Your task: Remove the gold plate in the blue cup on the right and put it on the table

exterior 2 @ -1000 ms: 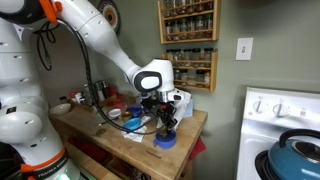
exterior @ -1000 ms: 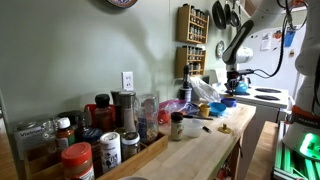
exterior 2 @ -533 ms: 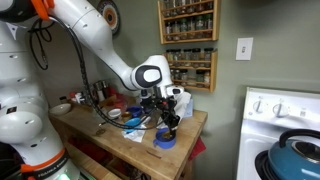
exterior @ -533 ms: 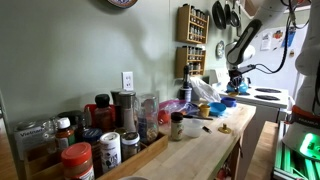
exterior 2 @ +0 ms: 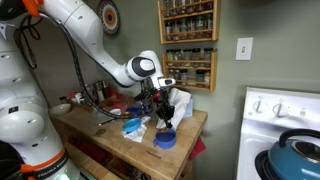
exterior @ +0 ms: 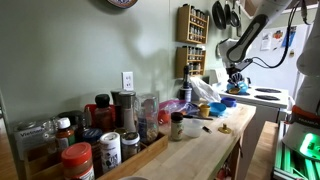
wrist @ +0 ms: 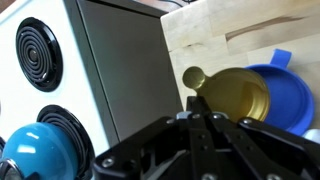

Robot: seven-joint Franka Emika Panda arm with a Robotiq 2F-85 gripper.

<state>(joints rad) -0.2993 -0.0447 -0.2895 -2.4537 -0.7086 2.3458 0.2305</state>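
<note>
In the wrist view my gripper (wrist: 198, 104) is shut, its fingertips pinched on the near rim of the gold plate (wrist: 238, 95). The plate hangs tilted in front of the blue cup (wrist: 290, 95), which stands on the wooden table (wrist: 220, 30) near its end. In an exterior view the gripper (exterior 2: 166, 121) is a little above the blue cup (exterior 2: 165, 141). In an exterior view the gripper (exterior: 236, 87) is at the far end of the table above the blue cup (exterior: 229, 101). The plate is small but visible in both exterior views.
A white stove (wrist: 60, 70) with black burners and a blue kettle (wrist: 30, 150) stands right beside the table end. A wall spice rack (exterior 2: 188, 45) hangs behind. Jars and bottles (exterior: 100, 135) crowd the near end; clutter (exterior 2: 120, 110) lies behind the cup.
My gripper has risen from down at the blue cup to a little above it, staying shut, with the gold plate in its fingertips.
</note>
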